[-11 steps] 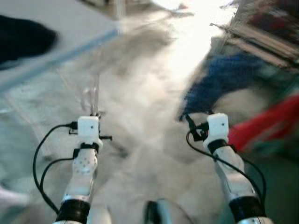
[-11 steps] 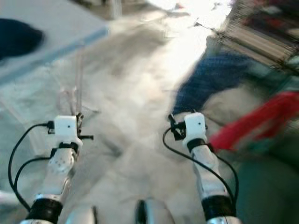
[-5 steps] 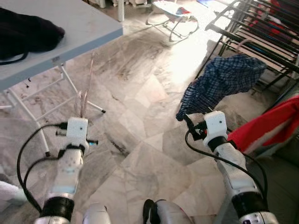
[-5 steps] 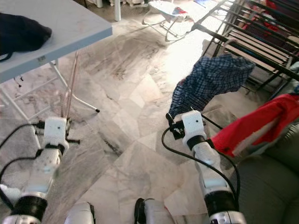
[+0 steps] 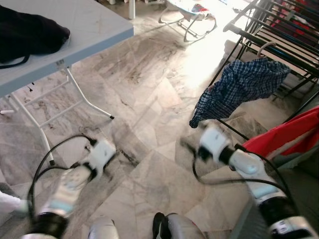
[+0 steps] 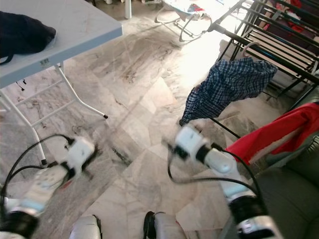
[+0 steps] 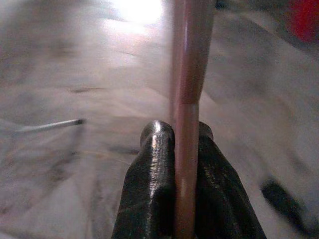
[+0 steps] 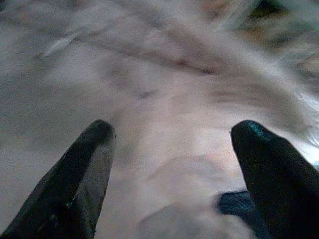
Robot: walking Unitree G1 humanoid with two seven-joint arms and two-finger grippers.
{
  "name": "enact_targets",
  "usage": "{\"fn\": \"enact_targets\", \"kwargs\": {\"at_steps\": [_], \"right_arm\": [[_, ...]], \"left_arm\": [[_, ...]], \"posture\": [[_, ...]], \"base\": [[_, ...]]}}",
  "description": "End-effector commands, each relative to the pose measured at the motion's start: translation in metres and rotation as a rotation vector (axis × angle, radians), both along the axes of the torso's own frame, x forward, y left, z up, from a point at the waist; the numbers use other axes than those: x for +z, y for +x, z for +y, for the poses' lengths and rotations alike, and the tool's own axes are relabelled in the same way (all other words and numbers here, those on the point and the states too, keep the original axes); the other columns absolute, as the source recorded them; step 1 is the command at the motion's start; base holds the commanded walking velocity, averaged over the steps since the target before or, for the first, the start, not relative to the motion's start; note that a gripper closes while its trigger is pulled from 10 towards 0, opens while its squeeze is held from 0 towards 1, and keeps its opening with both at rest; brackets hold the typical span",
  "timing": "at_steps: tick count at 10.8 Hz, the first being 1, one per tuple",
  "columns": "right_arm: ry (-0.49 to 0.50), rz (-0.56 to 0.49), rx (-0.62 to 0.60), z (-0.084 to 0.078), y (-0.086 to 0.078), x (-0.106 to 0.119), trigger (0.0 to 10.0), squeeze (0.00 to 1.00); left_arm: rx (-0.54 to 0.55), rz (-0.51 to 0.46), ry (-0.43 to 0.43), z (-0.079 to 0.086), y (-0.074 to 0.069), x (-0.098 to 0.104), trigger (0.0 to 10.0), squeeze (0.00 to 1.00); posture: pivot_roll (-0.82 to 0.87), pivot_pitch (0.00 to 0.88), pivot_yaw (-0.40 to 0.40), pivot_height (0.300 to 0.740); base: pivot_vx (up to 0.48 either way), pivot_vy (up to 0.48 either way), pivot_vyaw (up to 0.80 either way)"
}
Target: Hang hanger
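With the left gripper (image 7: 185, 149) pinched tight on the thin pink hanger (image 7: 188, 74) at the lower left of the head view, and the right gripper (image 8: 172, 164) spread wide and empty, a swing could twist the hanger loose short of the drying rack (image 5: 279, 35) at upper right.

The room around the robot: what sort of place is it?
Probably a home's laundry or living area: a drying rack with a checked shirt draped on it, a folding table on a marble floor, and a baby bouncer further back.
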State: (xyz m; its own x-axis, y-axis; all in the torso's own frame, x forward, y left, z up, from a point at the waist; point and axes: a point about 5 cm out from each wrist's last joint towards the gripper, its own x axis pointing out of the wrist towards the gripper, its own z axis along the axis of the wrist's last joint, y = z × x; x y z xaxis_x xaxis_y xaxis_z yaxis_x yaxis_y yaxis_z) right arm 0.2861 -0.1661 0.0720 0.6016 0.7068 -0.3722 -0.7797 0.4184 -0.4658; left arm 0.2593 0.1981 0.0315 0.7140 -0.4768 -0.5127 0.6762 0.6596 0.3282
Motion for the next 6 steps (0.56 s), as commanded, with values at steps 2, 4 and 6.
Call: {"fn": "enact_targets", "kwargs": {"at_steps": [2, 4, 6], "right_arm": [[-0.116, 0.090, 0.152, -0.007, -0.001, -0.004, 10.0, 0.00], [-0.073, 0.034, 0.077, 0.000, 0.015, 0.001, 10.0, 0.00], [-0.041, 0.033, 0.108, 0.017, 0.006, -0.008, 10.0, 0.00]], "left_arm": [[-0.171, 0.051, 0.039, -0.006, -0.006, 0.003, 10.0, 0.00], [-0.232, 0.036, 0.025, -0.014, -0.001, 0.012, 10.0, 0.00], [-0.345, 0.044, 0.028, -0.022, -0.001, 0.019, 10.0, 0.00]], "posture": [[0.05, 0.144, -0.095, 0.740], [0.07, 0.138, -0.031, 0.740], [0.05, 0.152, 0.025, 0.740]], "base": [[0.000, 0.000, 0.00], [0.000, 0.000, 0.00], [0.000, 0.000, 0.00]]}}
